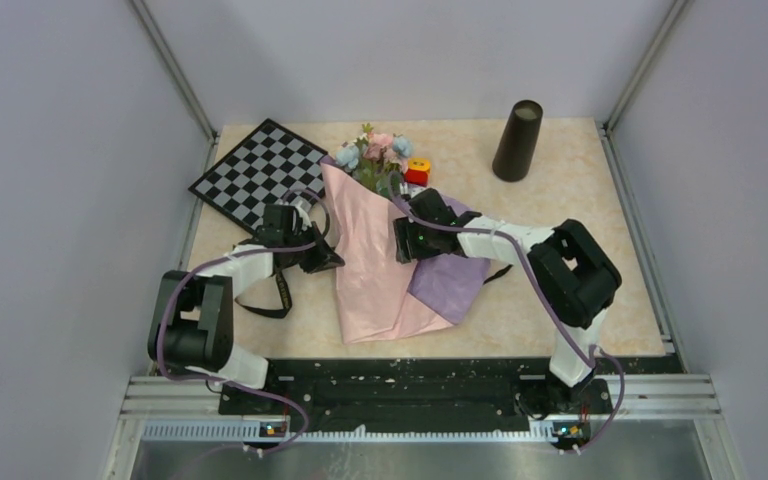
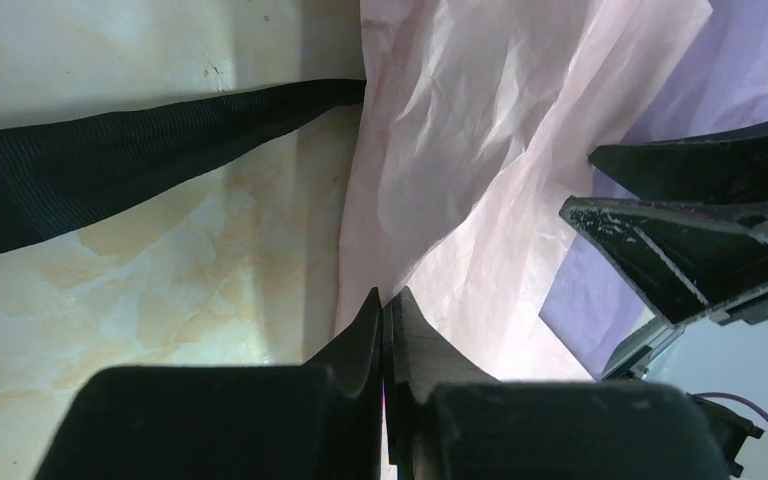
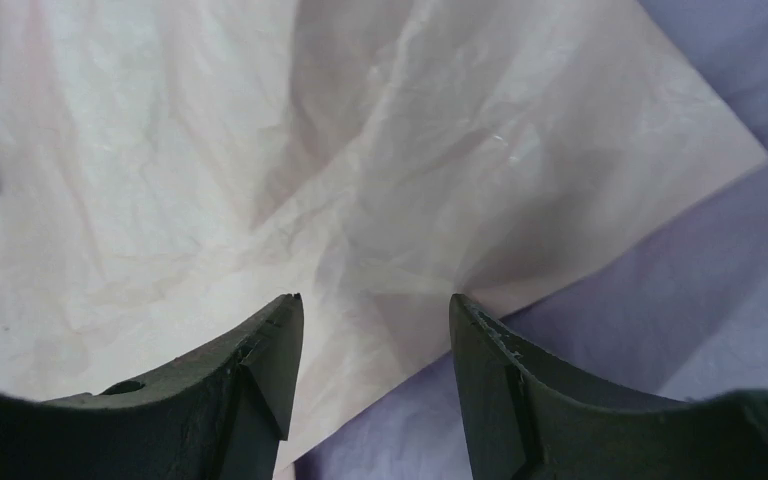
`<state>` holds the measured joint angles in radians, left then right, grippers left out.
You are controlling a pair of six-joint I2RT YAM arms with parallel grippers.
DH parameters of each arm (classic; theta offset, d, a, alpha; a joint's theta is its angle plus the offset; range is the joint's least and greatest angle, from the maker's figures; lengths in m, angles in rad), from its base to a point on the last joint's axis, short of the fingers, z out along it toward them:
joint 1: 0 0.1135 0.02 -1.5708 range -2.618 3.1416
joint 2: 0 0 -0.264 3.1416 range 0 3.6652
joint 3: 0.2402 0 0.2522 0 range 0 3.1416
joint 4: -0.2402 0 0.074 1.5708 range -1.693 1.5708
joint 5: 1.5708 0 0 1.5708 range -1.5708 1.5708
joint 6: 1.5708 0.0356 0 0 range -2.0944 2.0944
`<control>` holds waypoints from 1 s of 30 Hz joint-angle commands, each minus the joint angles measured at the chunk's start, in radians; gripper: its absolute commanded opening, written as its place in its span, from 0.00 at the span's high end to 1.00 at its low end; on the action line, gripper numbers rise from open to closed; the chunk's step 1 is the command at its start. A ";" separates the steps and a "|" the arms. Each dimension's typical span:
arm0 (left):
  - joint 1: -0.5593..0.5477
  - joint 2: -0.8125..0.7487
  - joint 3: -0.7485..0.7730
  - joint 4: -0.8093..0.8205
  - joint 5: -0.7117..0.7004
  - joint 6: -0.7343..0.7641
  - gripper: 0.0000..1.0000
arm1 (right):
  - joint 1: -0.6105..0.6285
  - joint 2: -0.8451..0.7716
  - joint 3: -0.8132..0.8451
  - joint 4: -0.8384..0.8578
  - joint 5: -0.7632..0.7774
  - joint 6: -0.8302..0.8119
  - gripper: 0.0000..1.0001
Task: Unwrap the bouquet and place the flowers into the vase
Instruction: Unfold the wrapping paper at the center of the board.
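**A:** Taking twelve as the table's far edge in the overhead view, where do we find the bouquet (image 1: 372, 280)?

**B:** It lies at the centre of the beige marbled table (image 1: 560, 270). It is a wrap of crinkled paper, pink outside and lilac inside, spread out with its lilac flap toward four o'clock. The flowers (image 1: 375, 150) are pink, cream and light-blue artificial blooms with green leaves. They poke out of the wrap's twelve o'clock end.

**A:** And the vase (image 1: 517, 140)?

**B:** That tall, dark, tapered matte cylinder stands upright at one o'clock, well apart from the paper. A small red-and-yellow toy block (image 1: 417, 172) sits just beside the blooms, at their three o'clock. The black-and-white checkered board (image 1: 258, 172) lies at ten o'clock.

**A:** What do we see of the left gripper (image 2: 385, 300)?

**B:** It is clenched, with its fingertips pressed together at the pink paper's nine o'clock edge. We cannot tell whether a fold is caught between them. A black woven ribbon (image 2: 110, 170) lies on the table near it and runs up to the paper's edge.

**A:** And the right gripper (image 3: 375, 320)?

**B:** It is partly open, with its fingers apart above the pink sheet, close to where pink meets lilac.
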<state>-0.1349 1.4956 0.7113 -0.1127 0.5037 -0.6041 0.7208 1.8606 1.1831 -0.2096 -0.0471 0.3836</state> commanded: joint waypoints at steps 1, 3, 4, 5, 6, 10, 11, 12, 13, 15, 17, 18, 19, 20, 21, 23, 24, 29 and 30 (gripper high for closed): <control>-0.005 0.003 -0.006 0.054 -0.008 0.003 1.00 | -0.043 -0.005 -0.027 0.008 0.018 -0.026 0.43; -0.005 0.003 -0.007 0.057 -0.010 0.003 1.00 | -0.065 -0.007 -0.037 0.000 0.026 -0.032 0.43; -0.005 0.002 -0.007 0.057 -0.010 0.003 1.00 | -0.075 -0.009 -0.043 -0.002 0.027 -0.035 0.43; -0.005 0.003 -0.007 0.058 -0.011 0.003 1.00 | -0.086 -0.011 -0.051 -0.005 0.028 -0.038 0.43; -0.005 0.003 -0.008 0.059 -0.011 0.002 1.00 | -0.096 -0.015 -0.058 -0.007 0.031 -0.039 0.43; -0.005 0.003 -0.014 0.068 -0.008 -0.003 1.00 | -0.136 -0.047 -0.095 -0.019 0.042 -0.041 0.43; -0.006 0.004 -0.014 0.068 -0.009 -0.003 1.00 | -0.144 -0.062 -0.107 -0.023 0.042 -0.042 0.43; -0.005 0.004 -0.014 0.068 -0.009 -0.003 1.00 | -0.153 -0.074 -0.118 -0.028 0.043 -0.042 0.43; -0.005 0.004 -0.013 0.070 -0.009 -0.004 1.00 | -0.162 -0.085 -0.127 -0.032 0.064 -0.042 0.43; -0.005 0.003 -0.013 0.071 -0.010 -0.005 1.00 | -0.182 -0.108 -0.144 -0.040 0.072 -0.043 0.43; -0.005 0.004 -0.012 0.073 -0.011 -0.005 1.00 | -0.206 -0.127 -0.160 -0.046 0.075 -0.041 0.43; -0.005 0.005 -0.012 0.073 -0.010 -0.005 1.00 | -0.219 -0.137 -0.167 -0.048 0.076 -0.038 0.43; -0.005 0.005 -0.013 0.074 -0.011 -0.005 1.00 | -0.231 -0.145 -0.173 -0.053 0.076 -0.034 0.43; -0.005 0.005 -0.011 0.073 -0.012 -0.004 1.00 | -0.245 -0.152 -0.178 -0.057 0.073 -0.029 0.43; -0.005 0.004 -0.012 0.074 -0.011 -0.005 1.00 | -0.258 -0.158 -0.183 -0.059 0.071 -0.025 0.43; -0.005 0.003 -0.011 0.073 -0.013 -0.005 1.00 | -0.284 -0.172 -0.195 -0.063 0.074 -0.015 0.43; -0.005 0.002 -0.010 0.072 -0.014 -0.004 1.00 | -0.299 -0.178 -0.201 -0.063 0.074 -0.011 0.43; -0.005 -0.006 -0.011 0.065 -0.020 -0.002 1.00 | -0.360 -0.198 -0.213 -0.093 0.080 0.003 0.43; -0.005 -0.008 -0.010 0.063 -0.021 -0.002 1.00 | -0.369 -0.204 -0.215 -0.099 0.086 0.007 0.43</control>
<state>-0.1375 1.4971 0.7036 -0.0860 0.4992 -0.6044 0.3916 1.7077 0.9813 -0.2565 0.0051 0.3725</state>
